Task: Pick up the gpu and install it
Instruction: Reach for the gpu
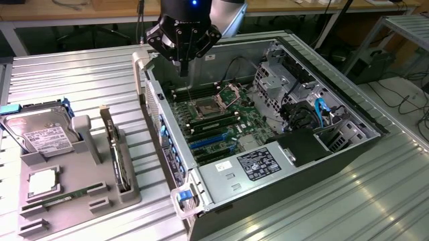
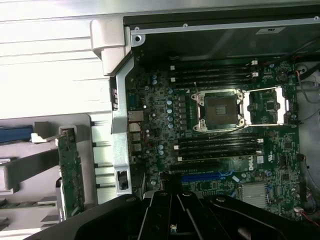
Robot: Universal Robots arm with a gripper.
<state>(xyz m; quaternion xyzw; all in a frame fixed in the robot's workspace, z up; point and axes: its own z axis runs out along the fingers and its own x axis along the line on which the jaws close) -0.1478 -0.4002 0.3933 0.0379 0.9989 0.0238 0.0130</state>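
While the gripper [image 1: 184, 66] hangs over the open computer case [image 1: 335, 80], its fingers are pressed tightly together and hold nothing; directly beneath the fingertips lies the motherboard [image 1: 224, 120], with the open CPU socket [image 1: 204, 109] just beside that spot; the gpu [image 1: 118, 150] (a thin green card standing on its edge) sits well apart from the fingers, outside the case wall, slotted in a grey holder tray [image 1: 74, 213] near the hard drive [image 1: 40, 134].
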